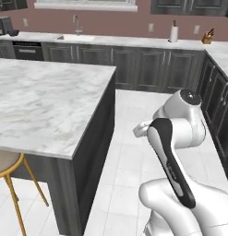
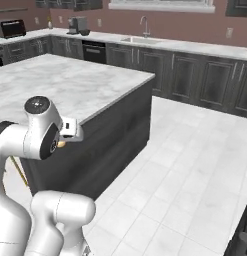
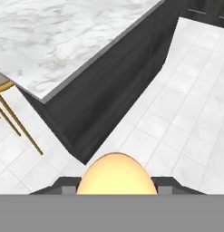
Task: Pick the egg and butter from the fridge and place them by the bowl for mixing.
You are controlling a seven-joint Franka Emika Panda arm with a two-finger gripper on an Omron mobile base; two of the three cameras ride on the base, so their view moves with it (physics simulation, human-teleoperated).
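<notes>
Your hand (image 3: pixel 117 189) has its jaws closed on the egg (image 3: pixel 117 176), and you can see it plainly in the hand view: a smooth yellow-orange dome sitting right between the dark fingertips (image 3: pixel 63 186), hanging over the white tiled floor (image 3: pixel 186 113). In the right base view a small orange spot of that egg (image 2: pixel 61 144) peeks out just beneath the white wrist, close beside the dark wall of the island.

Look outward from there and you have the island's marble surface (image 3: pixel 63 41) ahead, its near corner pointing towards your hand, with a dark side panel dropping to the floor. You are off the surface, beside that corner, not above it. A stool (image 1: pixel 7 168) with thin golden legs stands tucked against the island's near edge.

Further out, the back counter (image 1: pixel 124 41) runs along the wall, carrying a sink with a tap (image 1: pixel 77 25), a paper towel roll (image 1: pixel 173 33) and a knife block (image 1: pixel 207 37) towards its right end. In the right base view a coffee machine (image 2: pixel 77 25) sits on that counter's left stretch.
</notes>
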